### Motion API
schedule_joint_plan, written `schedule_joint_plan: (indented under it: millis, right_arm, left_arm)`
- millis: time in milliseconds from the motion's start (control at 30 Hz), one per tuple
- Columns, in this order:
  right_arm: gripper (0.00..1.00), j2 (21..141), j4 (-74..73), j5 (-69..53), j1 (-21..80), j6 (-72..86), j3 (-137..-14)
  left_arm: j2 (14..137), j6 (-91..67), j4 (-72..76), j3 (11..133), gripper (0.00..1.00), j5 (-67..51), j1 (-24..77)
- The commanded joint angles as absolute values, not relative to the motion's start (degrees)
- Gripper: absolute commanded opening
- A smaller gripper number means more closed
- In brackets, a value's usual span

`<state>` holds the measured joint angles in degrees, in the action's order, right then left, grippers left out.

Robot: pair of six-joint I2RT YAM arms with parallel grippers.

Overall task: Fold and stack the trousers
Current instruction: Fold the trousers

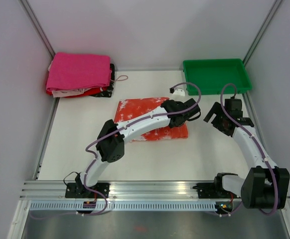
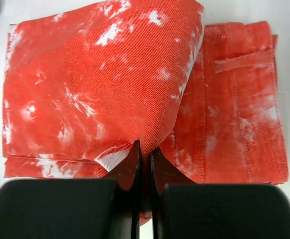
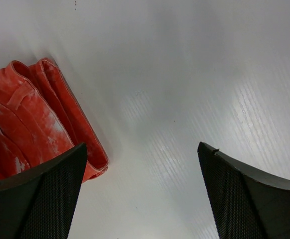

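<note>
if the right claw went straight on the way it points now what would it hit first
Most likely the bare white table: the open right claw frames only tabletop between its fingers. The folded trousers lie beside that line, so it probably misses them, though depth is unclear.

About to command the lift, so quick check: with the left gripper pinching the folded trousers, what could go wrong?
The left gripper seems to pinch only a raised ridge in the top layer of the trousers; lifting may peel that layer and undo the fold. The right gripper is open beside the folded edge, holding nothing, so that side could sag apart.
</note>
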<state>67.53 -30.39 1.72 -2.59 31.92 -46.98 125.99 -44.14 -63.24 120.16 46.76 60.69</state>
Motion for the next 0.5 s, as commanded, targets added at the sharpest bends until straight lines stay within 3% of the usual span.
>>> schedule_joint_plan:
  millis: [0,200,267,300,333,367,433,467]
  right_arm:
    - [0.98,66.45,-29.44,0.62,-3.08,33.13,-45.97]
    - [0.98,66.01,-29.09,0.79,-3.34,32.70,-45.70]
    - [0.98,65.74,-29.09,1.05,-3.34,32.70,-45.79]
    - [0.98,65.57,-29.00,1.14,-3.43,32.52,-45.88]
    - [0.98,65.48,-29.00,1.06,-3.51,32.43,-45.88]
    - [0.98,65.30,-29.00,1.14,-3.52,32.34,-45.97]
    - [0.98,65.30,-28.83,0.88,-3.52,32.34,-46.14]
    - [0.98,65.30,-28.65,0.70,-3.52,32.34,-46.40]
  left_arm:
    - [127.00,-43.69,-59.33,124.71,0.02,45.00,62.31]
    - [129.37,-41.49,-54.76,125.86,0.03,39.99,63.28]
    - [129.72,-41.13,-54.23,125.95,0.09,38.68,63.98]
    - [129.64,-41.05,-53.97,126.03,0.14,38.32,64.07]
    - [129.55,-40.70,-53.79,126.04,0.27,37.19,64.16]
    - [128.85,-40.69,-53.70,125.95,0.54,36.48,64.16]
    - [127.71,-40.69,-53.88,125.86,0.62,34.98,64.16]
    - [126.84,-40.69,-54.05,125.86,0.71,34.72,64.16]
